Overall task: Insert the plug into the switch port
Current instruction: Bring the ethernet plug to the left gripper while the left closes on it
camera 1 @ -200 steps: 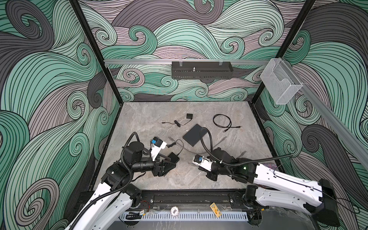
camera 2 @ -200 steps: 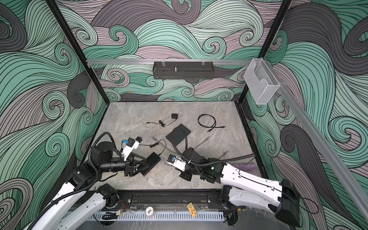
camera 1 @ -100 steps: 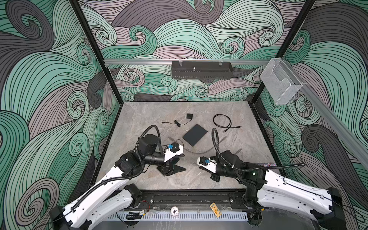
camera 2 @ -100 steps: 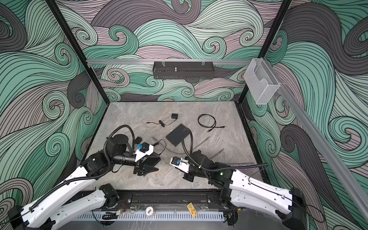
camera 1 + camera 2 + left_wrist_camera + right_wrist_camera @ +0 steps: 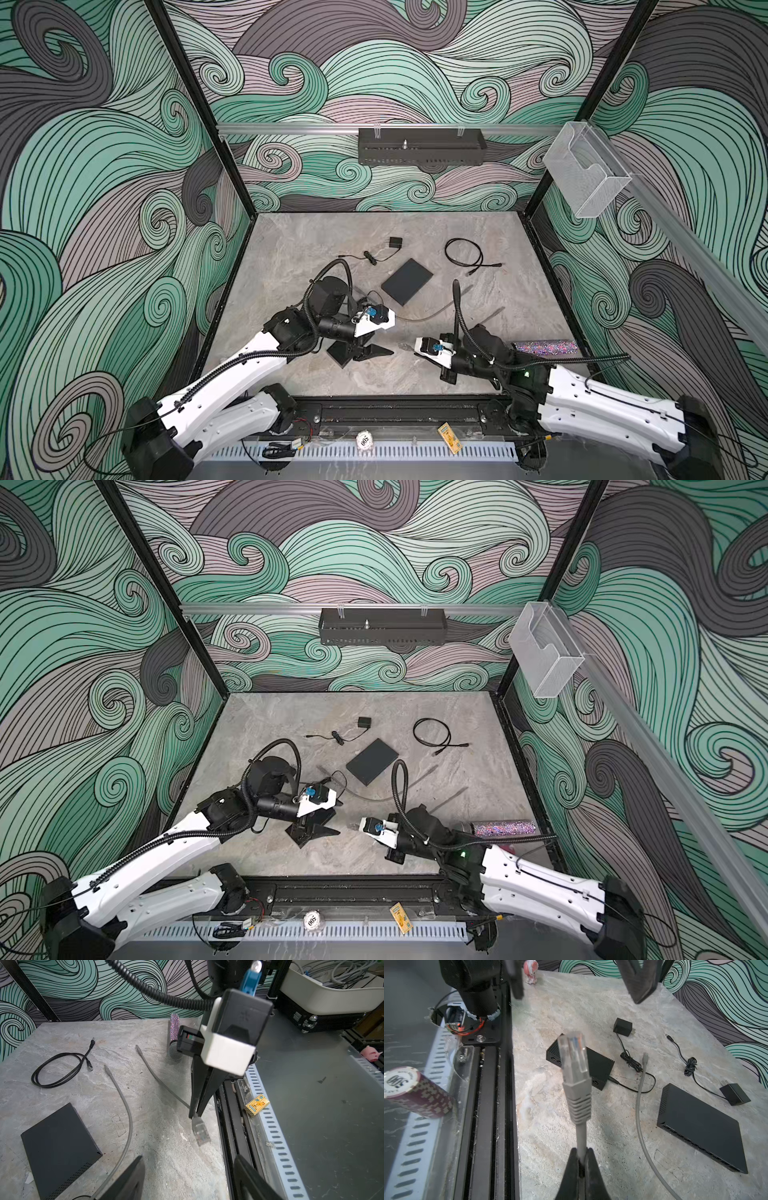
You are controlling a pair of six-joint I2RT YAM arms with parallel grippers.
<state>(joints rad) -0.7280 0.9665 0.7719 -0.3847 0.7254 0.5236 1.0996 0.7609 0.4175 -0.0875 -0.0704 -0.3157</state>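
Observation:
My right gripper (image 5: 581, 1152) is shut on a grey network cable just behind its clear plug (image 5: 574, 1057), and holds it above the table near the front edge. The plug (image 5: 405, 345) points toward my left gripper (image 5: 380, 345). My left gripper (image 5: 189, 1157) is open and empty. It hovers over a small black switch (image 5: 600, 1064) whose ports face the plug. A larger flat black switch (image 5: 407, 281) lies mid-table, with its row of ports (image 5: 702, 1147) along one edge.
A loose grey cable (image 5: 128, 1118) curves beside the flat switch. A coiled black cable (image 5: 465, 255) and a power adapter (image 5: 395, 242) lie further back. A glittery microphone (image 5: 544, 347) lies at the right. The black front rail (image 5: 230, 1126) borders the table.
My left arm has reached out and swung right, bringing its open gripper over the small switch. My right gripper has stayed shut on the cable and has barely shifted.

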